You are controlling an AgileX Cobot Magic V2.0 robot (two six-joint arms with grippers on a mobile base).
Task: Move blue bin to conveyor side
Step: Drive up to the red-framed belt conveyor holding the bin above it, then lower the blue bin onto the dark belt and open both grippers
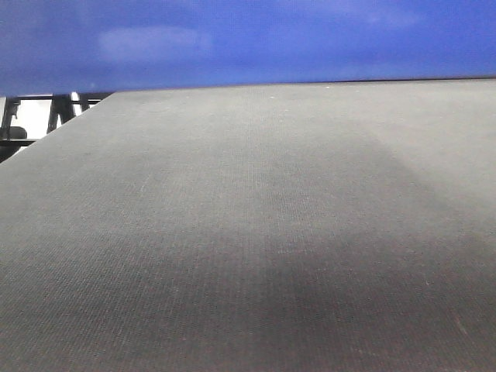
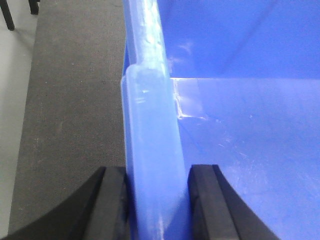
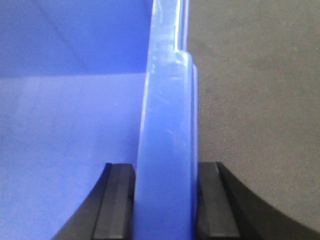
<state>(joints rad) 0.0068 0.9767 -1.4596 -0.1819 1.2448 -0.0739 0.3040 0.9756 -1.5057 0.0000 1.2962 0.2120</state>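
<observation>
The blue bin (image 1: 248,39) fills the top of the front view, its wall above the dark woven conveyor (image 1: 248,232). In the left wrist view my left gripper (image 2: 157,200) is shut on the bin's thick left rim (image 2: 150,140), one finger outside over the conveyor (image 2: 70,110), one inside the bin. In the right wrist view my right gripper (image 3: 165,200) is shut on the bin's right rim (image 3: 167,125), one finger inside, one outside over the conveyor (image 3: 255,100). The bin's inside (image 2: 250,125) looks empty.
Pale floor and dark legs (image 2: 7,20) show past the conveyor's left edge. A dark frame and white shapes (image 1: 39,116) stand beyond the conveyor's far left corner, under the bin.
</observation>
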